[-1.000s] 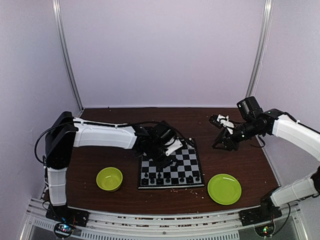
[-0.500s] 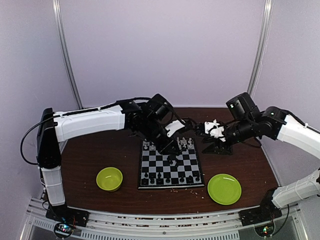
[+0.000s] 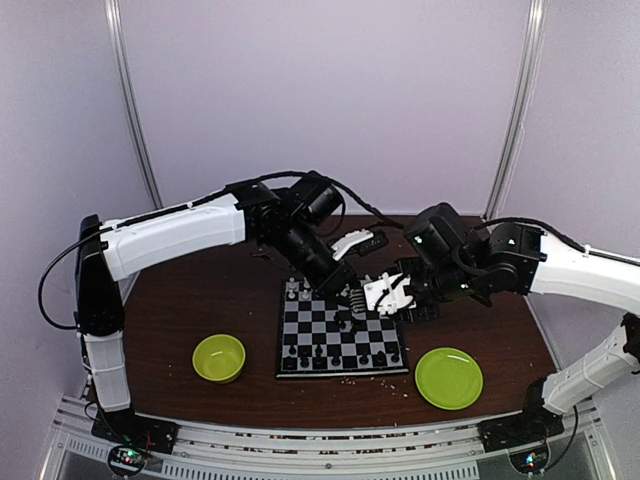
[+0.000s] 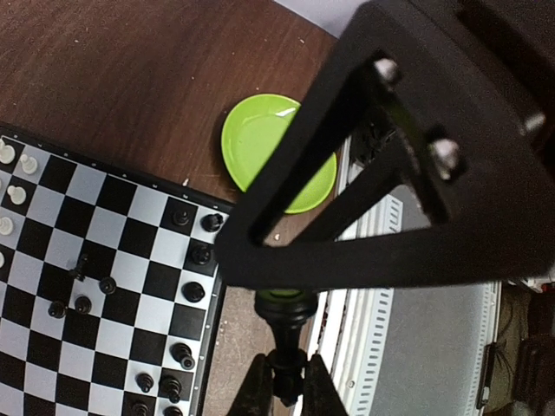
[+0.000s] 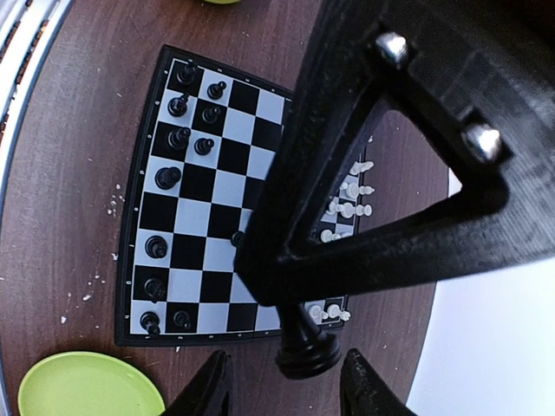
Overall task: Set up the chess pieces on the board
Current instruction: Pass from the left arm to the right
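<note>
Black plastic shows between the fingers of the left hand (image 4: 286, 388) in its wrist view. They are pressed onto the narrow head of a piece (image 4: 286, 316). Its long axis runs straight out from the fingertips, with the round base away from the hand. The top view hides this grip and only places that hand over the far edge of the board (image 3: 340, 335), with the right hand (image 3: 385, 295) just beside it. The right wrist view shows its fingers standing apart around the base of the same piece (image 5: 308, 354), stem pointing away; whether they grip it I cannot tell. Below, black pieces (image 5: 179, 106) fill the near rows and white pieces (image 5: 345, 209) the far ones. A plate (image 3: 449, 378) lies on the desk (image 3: 200, 300) near the board's near right corner.
</note>
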`<state>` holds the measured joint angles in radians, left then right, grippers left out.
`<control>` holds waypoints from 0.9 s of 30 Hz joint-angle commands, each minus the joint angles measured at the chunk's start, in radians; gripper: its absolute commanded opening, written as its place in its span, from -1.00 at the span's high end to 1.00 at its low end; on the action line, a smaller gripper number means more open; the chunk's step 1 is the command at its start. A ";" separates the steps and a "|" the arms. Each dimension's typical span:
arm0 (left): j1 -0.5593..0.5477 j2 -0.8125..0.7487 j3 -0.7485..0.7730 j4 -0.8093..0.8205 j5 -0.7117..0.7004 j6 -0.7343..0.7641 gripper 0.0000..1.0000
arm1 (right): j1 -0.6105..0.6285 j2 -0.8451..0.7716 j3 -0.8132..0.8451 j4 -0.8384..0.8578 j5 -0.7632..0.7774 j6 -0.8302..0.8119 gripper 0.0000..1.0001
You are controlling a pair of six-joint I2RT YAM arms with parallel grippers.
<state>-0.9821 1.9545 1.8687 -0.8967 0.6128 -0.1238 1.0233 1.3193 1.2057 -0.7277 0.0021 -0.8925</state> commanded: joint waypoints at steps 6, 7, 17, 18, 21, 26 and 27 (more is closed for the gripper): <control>0.008 0.013 -0.003 -0.004 0.097 -0.026 0.99 | 0.054 0.045 0.034 0.042 0.130 -0.026 0.27; 0.008 0.016 -0.003 -0.006 0.101 -0.027 0.99 | 0.058 0.048 0.034 0.042 0.133 -0.030 0.30; 0.008 0.038 0.004 -0.016 0.122 -0.037 0.98 | 0.092 0.041 0.015 0.045 0.159 -0.056 0.40; 0.008 0.038 0.005 -0.017 0.122 -0.036 0.99 | 0.093 0.042 0.015 0.042 0.162 -0.057 0.43; 0.008 0.039 0.007 -0.019 0.121 -0.035 0.98 | 0.093 0.042 0.011 0.027 0.164 -0.058 0.60; 0.012 0.036 0.016 -0.029 0.103 -0.031 0.85 | 0.092 0.030 0.003 0.018 0.154 -0.022 0.69; 0.015 0.031 0.016 -0.031 0.087 -0.028 0.79 | 0.092 0.026 0.000 0.018 0.154 -0.012 0.70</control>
<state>-0.9806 1.9846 1.8683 -0.9108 0.7158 -0.1524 1.1110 1.3643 1.2114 -0.7002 0.1371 -0.9375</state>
